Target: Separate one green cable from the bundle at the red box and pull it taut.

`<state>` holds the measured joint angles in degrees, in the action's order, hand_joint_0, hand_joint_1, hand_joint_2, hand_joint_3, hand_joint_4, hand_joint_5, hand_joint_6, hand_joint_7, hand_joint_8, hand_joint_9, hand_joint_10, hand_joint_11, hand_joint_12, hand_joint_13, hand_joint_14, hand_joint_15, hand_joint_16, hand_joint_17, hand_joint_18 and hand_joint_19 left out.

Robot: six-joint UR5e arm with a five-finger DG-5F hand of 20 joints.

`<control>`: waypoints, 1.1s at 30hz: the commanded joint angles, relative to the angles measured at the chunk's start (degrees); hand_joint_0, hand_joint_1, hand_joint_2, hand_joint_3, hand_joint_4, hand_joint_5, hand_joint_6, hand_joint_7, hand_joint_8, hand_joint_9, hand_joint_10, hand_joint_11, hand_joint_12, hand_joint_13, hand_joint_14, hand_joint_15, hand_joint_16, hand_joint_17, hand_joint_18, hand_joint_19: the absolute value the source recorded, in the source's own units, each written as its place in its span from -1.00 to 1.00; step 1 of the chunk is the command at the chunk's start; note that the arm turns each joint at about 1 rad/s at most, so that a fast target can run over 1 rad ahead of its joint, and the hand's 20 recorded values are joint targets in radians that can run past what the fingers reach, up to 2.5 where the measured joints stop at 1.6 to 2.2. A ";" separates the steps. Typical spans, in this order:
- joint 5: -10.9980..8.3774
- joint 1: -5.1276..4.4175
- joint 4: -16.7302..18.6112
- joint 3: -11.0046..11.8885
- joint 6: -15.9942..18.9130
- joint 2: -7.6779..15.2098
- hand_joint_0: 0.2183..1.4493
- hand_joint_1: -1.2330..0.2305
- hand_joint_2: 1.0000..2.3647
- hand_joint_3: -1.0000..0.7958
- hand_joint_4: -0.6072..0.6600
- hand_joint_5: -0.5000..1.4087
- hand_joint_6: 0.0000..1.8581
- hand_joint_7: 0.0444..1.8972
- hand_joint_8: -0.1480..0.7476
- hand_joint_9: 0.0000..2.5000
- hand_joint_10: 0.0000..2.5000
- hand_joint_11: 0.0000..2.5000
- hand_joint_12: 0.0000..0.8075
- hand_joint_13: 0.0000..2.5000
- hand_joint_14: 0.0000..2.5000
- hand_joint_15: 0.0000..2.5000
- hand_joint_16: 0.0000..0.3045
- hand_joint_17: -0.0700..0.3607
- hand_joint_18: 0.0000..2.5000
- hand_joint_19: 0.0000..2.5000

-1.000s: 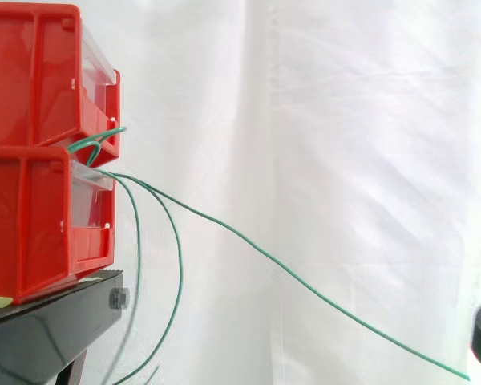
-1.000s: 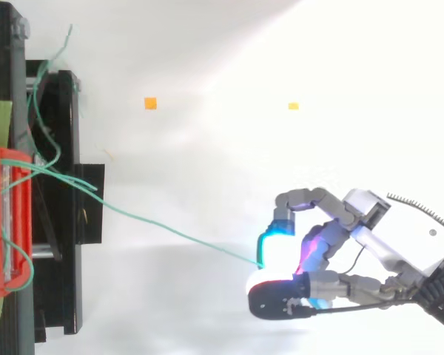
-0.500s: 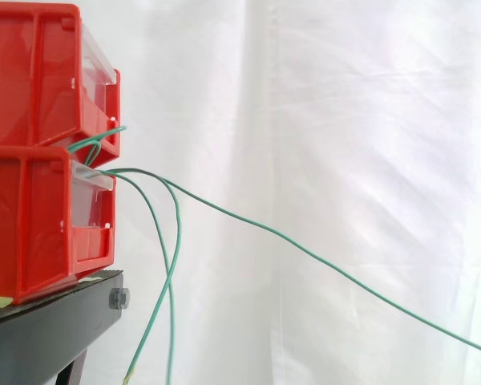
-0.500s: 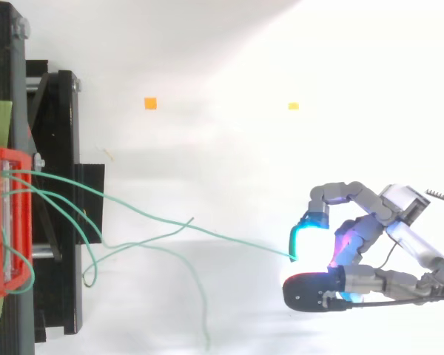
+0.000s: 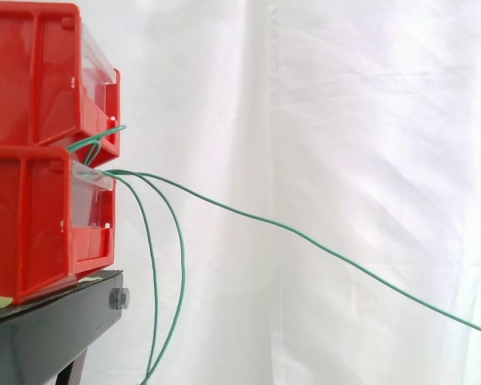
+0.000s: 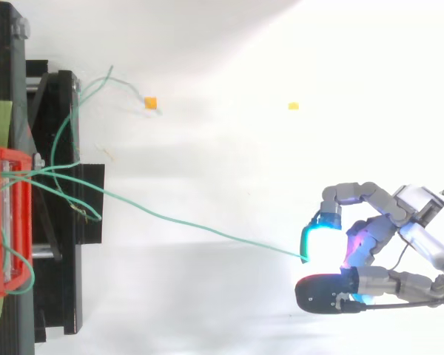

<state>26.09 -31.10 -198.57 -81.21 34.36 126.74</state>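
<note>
Slack shows in the cable [image 6: 207,231] sagging from the box [image 5: 32,216] to the hand [image 6: 370,237], fingers pinched on its end; I'd pull straight away from the box, steadily, grip firm.

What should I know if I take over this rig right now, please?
The hand is shut on the thin green cable, pinching its free end, well away from the stacked red plastic bins.
The held cable runs from the lower bin's front across to the hand. The other green cables hang loose from the same spot, beside the black stand.
Done: one cable is separated from the bundle.
Left: the held cable bows slightly, so it probably needs more pull to go taut.
</note>
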 commanded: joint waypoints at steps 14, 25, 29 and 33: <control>-0.25 -0.19 -0.86 -0.35 0.54 -0.08 -0.22 -0.40 -0.99 -0.30 0.12 -0.53 -0.02 0.50 0.09 0.33 -0.98 -0.05 -0.18 0.01 -0.98 -0.26 -0.71 -0.21 -0.25 -0.35; -0.25 -0.19 -0.86 -0.27 0.54 -0.08 -0.22 -0.40 -0.99 -0.30 0.12 -0.53 -0.02 0.50 0.09 0.31 -0.98 -0.10 -0.18 0.01 -0.98 -0.28 -0.71 -0.21 -0.26 -0.37; -0.25 -0.19 -0.86 -0.35 0.54 -0.08 -0.22 -0.40 -0.99 -0.30 0.12 -0.53 -0.02 0.49 0.06 0.31 -0.98 -0.11 -0.18 0.00 -0.98 -0.28 -0.71 -0.21 -0.26 -0.36; -0.25 -0.19 -0.86 -0.27 0.54 -0.08 -0.22 -0.40 -0.99 -0.30 0.12 -0.53 -0.02 0.50 0.06 0.30 -0.98 -0.11 -0.19 0.00 -0.98 -0.27 -0.71 -0.21 -0.26 -0.34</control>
<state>25.84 -31.29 -199.42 -81.52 34.89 126.65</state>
